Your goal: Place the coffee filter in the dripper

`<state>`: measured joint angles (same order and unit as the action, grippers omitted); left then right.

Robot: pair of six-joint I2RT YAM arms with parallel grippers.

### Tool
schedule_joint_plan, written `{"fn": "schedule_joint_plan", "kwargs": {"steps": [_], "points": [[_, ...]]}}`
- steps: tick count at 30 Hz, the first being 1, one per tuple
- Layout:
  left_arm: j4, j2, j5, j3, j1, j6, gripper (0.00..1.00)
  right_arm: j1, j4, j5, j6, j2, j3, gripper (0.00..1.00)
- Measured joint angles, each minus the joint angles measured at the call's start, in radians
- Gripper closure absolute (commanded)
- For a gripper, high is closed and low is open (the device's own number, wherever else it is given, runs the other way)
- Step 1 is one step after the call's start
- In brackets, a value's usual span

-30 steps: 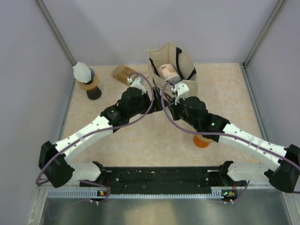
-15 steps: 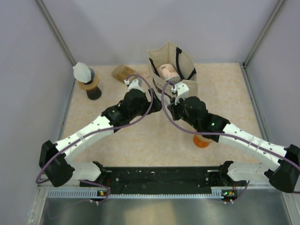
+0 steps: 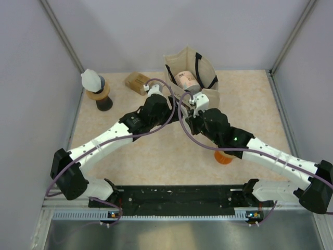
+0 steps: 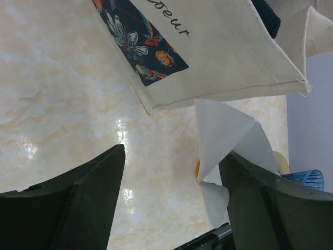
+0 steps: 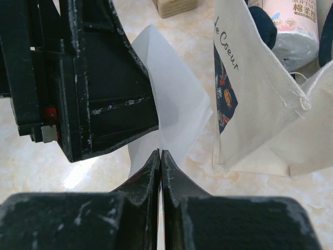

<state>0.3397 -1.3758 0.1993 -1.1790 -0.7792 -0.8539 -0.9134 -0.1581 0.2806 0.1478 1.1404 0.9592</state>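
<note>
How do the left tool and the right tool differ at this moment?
The left tool stands wide open, gripping nothing; the right tool is shut on the white coffee filter. The right tool pinches the filter's edge; the left tool has it only beside one finger. Both hover near the cloth bag.

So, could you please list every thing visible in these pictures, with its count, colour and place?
coffee filter: one, white, beside the tote bag, off the table
tote bag: one, cream with a floral patch, far middle of the table
pack: one, pink label, inside the tote bag
wooden block: one, tan, left of the tote bag
bottle-like item: one, white top and dark base, far left
orange item: one, orange, half hidden under the right arm
table: one, beige marbled
left end effector: one, black, open beside the coffee filter
right end effector: one, black, shut on the coffee filter
</note>
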Motion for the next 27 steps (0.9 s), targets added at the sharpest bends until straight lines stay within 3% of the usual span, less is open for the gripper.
{"fn": "schedule_joint_plan", "kwargs": {"steps": [15, 19, 27], "points": [[0.058, -0.012, -0.009, -0.004, 0.0, -0.01, 0.26, -0.003, 0.002, 0.037, -0.007, -0.003, -0.021, 1.0], [0.051, 0.023, -0.029, 0.032, -0.001, -0.012, 0.31, -0.003, 0.005, 0.039, -0.005, -0.004, -0.027, 1.0], [0.016, 0.027, -0.039, 0.04, -0.001, -0.013, 0.54, -0.003, 0.018, 0.037, 0.012, -0.033, -0.043, 1.0]]}}
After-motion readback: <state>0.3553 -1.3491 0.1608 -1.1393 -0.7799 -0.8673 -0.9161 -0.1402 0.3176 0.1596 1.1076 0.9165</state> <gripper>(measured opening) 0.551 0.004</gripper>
